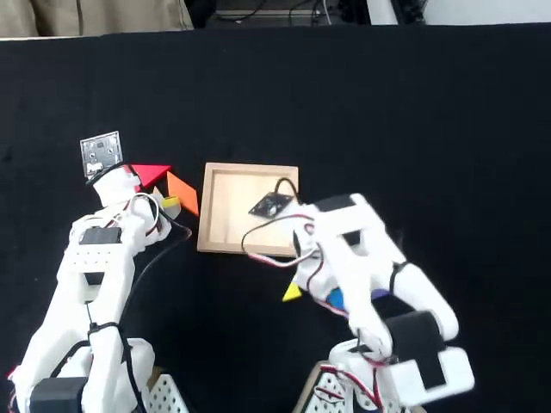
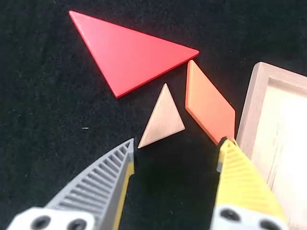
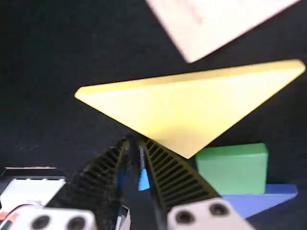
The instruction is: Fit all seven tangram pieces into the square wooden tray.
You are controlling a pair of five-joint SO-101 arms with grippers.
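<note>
On desk (image 1: 430, 129), square wooden tray (image 1: 207, 206) between arms. Right claw (image 3: 136, 141) narrow, holding the edge of yellow triangle (image 3: 192, 105) near tray corner: lift over rim, lay flat into a corner. Left claw (image 2: 177, 142) wide above small tan triangle (image 2: 163, 120).

Black table cover (image 1: 413, 120). Beige cloth (image 1: 95, 15) past the far-left corner, dark cables (image 1: 288, 10) beyond the far edge, white surface (image 1: 482, 10) far right.
</note>
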